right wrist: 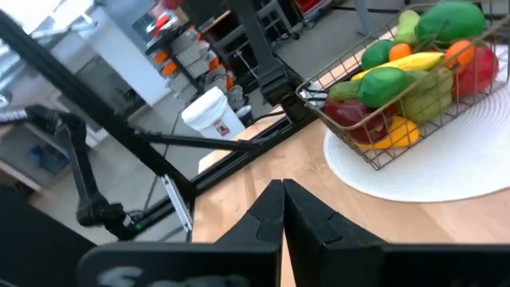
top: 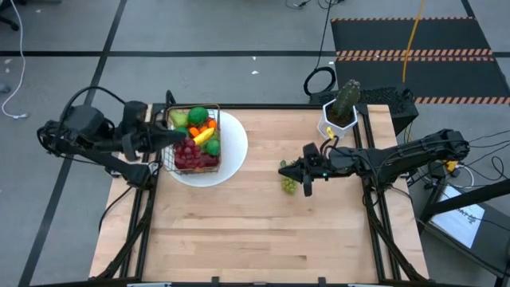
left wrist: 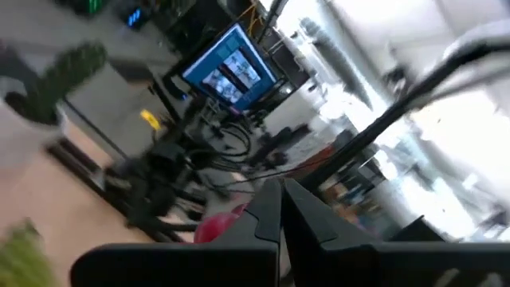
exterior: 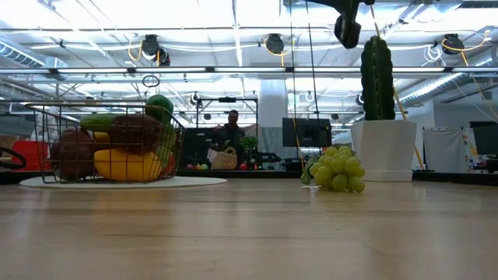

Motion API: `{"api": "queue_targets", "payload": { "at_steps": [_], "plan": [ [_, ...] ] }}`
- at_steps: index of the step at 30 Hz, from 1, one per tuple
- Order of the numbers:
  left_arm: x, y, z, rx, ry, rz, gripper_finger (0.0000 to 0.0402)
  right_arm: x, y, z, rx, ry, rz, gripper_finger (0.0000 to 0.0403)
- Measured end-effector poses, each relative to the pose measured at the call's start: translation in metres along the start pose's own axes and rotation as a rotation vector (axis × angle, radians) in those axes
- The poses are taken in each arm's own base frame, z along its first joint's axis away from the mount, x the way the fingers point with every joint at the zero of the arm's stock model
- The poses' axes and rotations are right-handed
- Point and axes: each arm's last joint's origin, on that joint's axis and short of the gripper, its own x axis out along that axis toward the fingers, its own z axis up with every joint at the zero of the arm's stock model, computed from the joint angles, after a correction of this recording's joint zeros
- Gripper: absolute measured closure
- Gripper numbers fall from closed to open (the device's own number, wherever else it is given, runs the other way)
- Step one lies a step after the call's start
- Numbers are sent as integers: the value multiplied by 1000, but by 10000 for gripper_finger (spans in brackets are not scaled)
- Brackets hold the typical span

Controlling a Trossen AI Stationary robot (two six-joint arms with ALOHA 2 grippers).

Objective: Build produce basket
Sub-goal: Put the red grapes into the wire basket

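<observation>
While I watch from my remote station, both arms sit above the pale wooden table (top: 263,231).

Basket: a small rectangular basket of thin dark wire mesh (top: 194,140), see-through sides, standing on a round white plate (top: 231,155) at the table's far left.

Contents: I count smooth toy produce heaped inside — green pears and limes (right wrist: 384,84), a yellow banana (right wrist: 414,62), small oranges (right wrist: 460,53), dark red apples (exterior: 74,153).

Loose item: a knobbly bunch of pale green toy grapes (exterior: 339,169) lies on the bare wood, well apart from the basket, near a white pot holding a green cactus (top: 343,108).

Left gripper (top: 169,136): fingers pressed together, holding nothing, high above the basket's left edge.

Right gripper (top: 306,173): fingers also closed and empty, poised well above the grapes.
</observation>
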Motion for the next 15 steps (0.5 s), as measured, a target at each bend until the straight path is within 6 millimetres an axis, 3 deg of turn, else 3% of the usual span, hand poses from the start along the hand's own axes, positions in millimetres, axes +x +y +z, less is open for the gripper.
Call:
{"api": "queue_targets", "payload": {
  "at_steps": [10, 15],
  "plan": [
    [0, 1, -1, 803, 8, 3, 397, 0, -1, -1, 78, 7, -19, 403],
    [0, 1, -1, 1071, 9, 3, 390, 0, -2, -2, 81, 12, -23, 403]
  ]
}}
